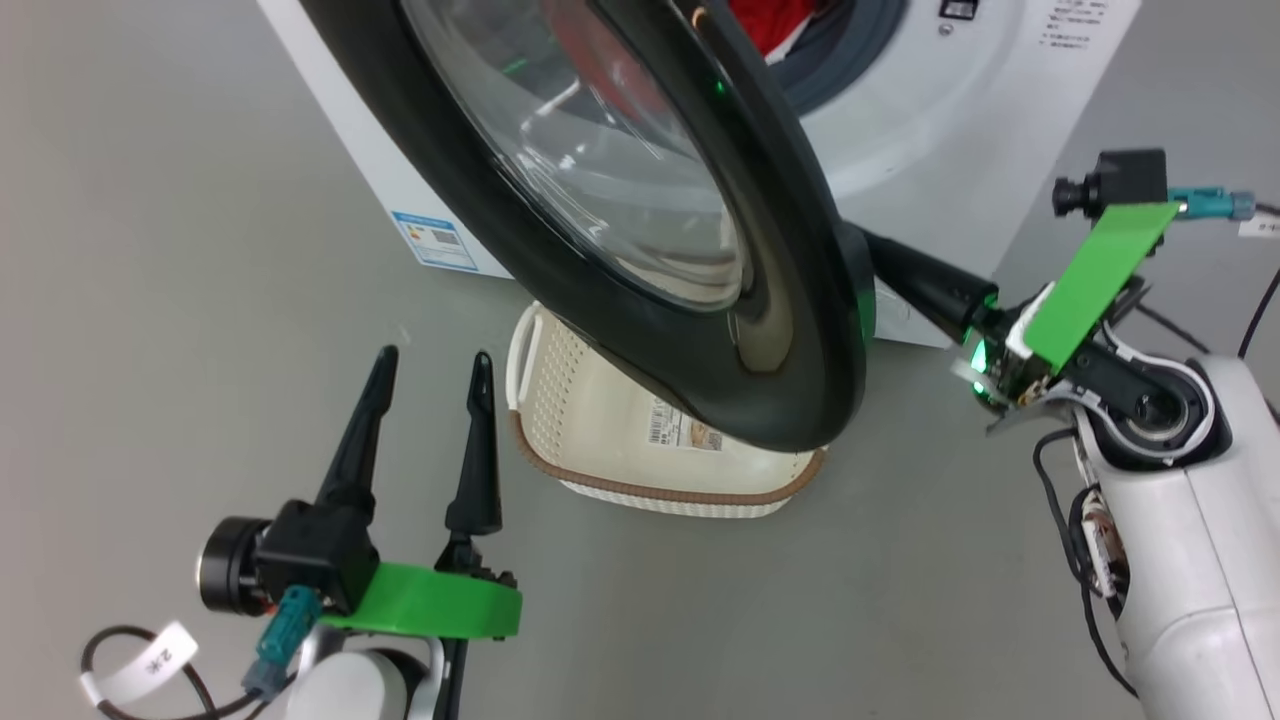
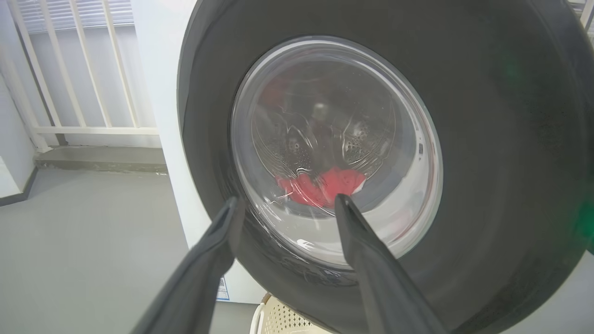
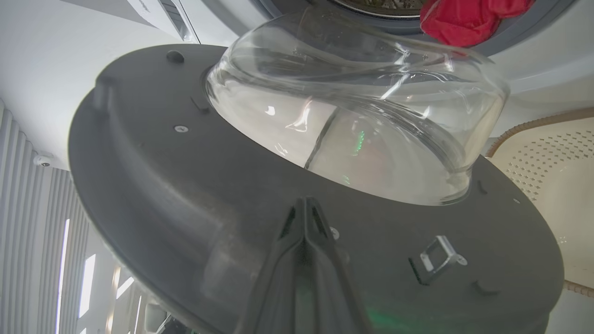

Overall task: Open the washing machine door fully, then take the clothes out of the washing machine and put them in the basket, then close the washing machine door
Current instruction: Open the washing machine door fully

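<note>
From my station I count one washing machine [image 1: 900,130] with one round door [image 1: 600,200] and one blue label sticker [image 1: 437,240] on its side, and one basket [image 1: 640,490] carrying one paper label [image 1: 685,427]. The clothes [image 1: 765,22] show to me as one red bundle, and I cannot tell how many garments make it up. On the rig I count two grippers, the left gripper [image 1: 434,355] and the right gripper [image 3: 305,206], each with two long dark fingers [image 1: 475,450], four in all, plus two green plates [image 1: 1095,270], one at each wrist.
</note>
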